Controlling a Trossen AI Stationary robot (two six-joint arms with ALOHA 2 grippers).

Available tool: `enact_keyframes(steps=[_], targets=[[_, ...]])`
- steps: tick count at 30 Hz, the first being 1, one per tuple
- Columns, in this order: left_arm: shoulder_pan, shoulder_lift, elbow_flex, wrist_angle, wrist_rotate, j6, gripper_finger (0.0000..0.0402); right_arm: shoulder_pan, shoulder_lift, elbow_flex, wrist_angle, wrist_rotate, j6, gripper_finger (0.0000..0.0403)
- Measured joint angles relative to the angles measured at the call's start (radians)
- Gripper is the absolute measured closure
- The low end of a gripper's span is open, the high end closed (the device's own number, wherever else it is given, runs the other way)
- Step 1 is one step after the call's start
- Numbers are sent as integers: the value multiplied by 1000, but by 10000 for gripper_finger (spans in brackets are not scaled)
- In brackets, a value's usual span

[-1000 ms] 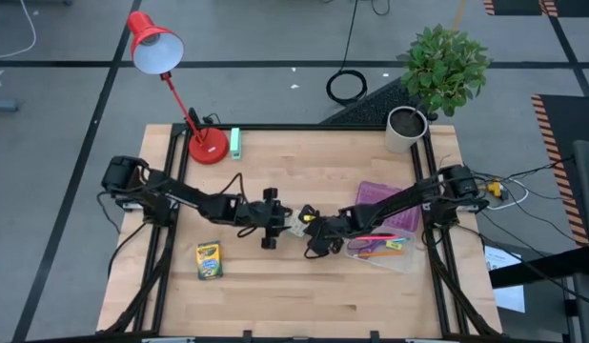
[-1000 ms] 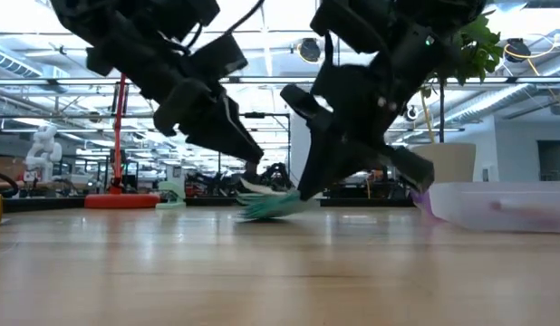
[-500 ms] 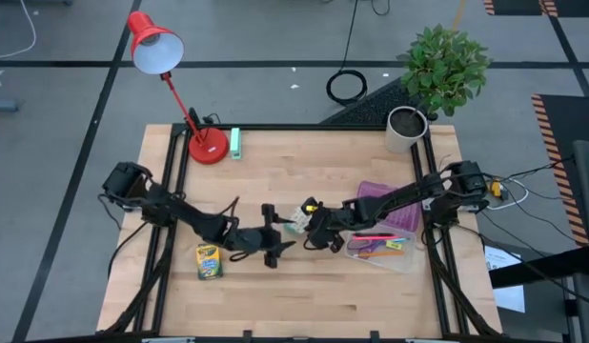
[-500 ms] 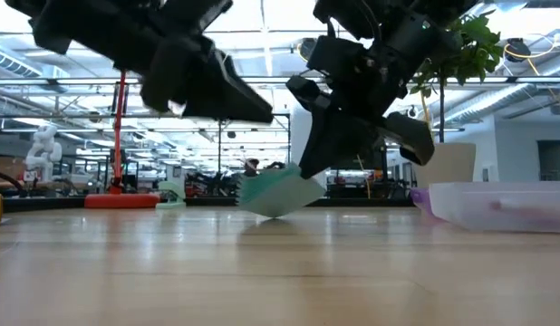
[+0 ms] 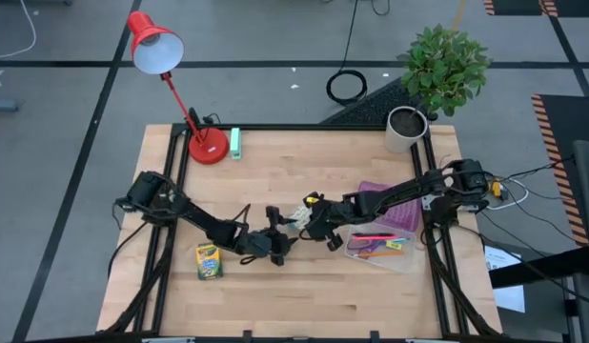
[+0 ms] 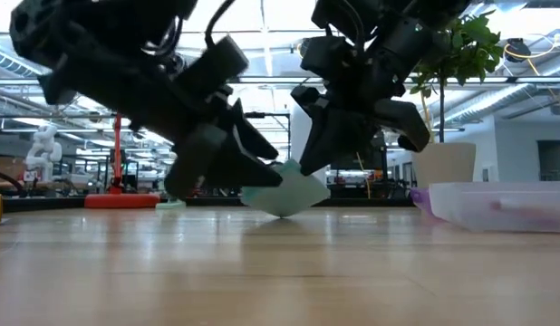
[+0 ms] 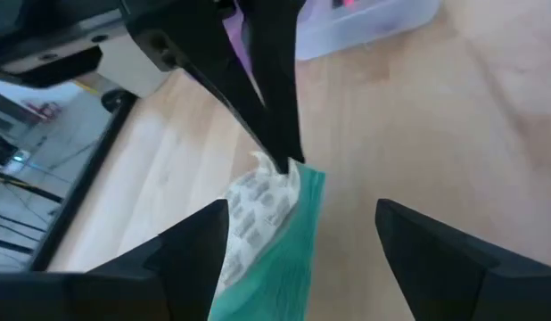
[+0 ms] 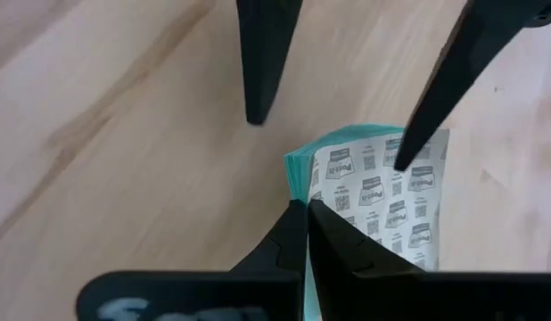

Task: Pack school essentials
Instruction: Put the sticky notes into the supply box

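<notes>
Two hands meet at the middle of the desk [image 5: 304, 295]. The right hand [image 5: 311, 223] pinches one edge of the pale patterned square pack [image 6: 284, 192], its fingers [image 8: 298, 234] pressed together on the teal-edged pad, which hangs tilted with one corner just above or touching the wood; which, I cannot tell. The left hand [image 5: 278, 229] sits just left of it, fingers [image 7: 191, 259] spread wide on either side of the pack and not touching it. Left and near of that hand, the yellow-green crayon box [image 5: 209, 260] lies flat on the desk. To the right, a clear bin [image 5: 401, 257] holds pencils and other small stationery, with its purple lid open behind it. At the far left corner stand a red desk lamp [image 5: 208, 145] and a small mint-green block [image 5: 235, 143].
</notes>
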Motion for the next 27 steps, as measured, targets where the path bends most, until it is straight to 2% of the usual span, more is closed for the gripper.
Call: enact_keyframes(steps=[5, 10, 16, 24, 27], targets=[[20, 39, 0, 72, -1, 90, 138, -15, 1, 0, 4, -48, 32, 403], [38, 58, 15, 101, 16, 166, 176, -29, 1, 0, 6, -82, 46, 403], [51, 57, 24, 54, 33, 167, 258, -42, 1, 0, 9, -129, 54, 403], [50, 57, 24, 20, 34, 147, 384, -41, 1, 0, 5, -125, 57, 395], [50, 57, 24, 20, 32, 124, 385, -24, -9, 0, -9, -97, 56, 358]])
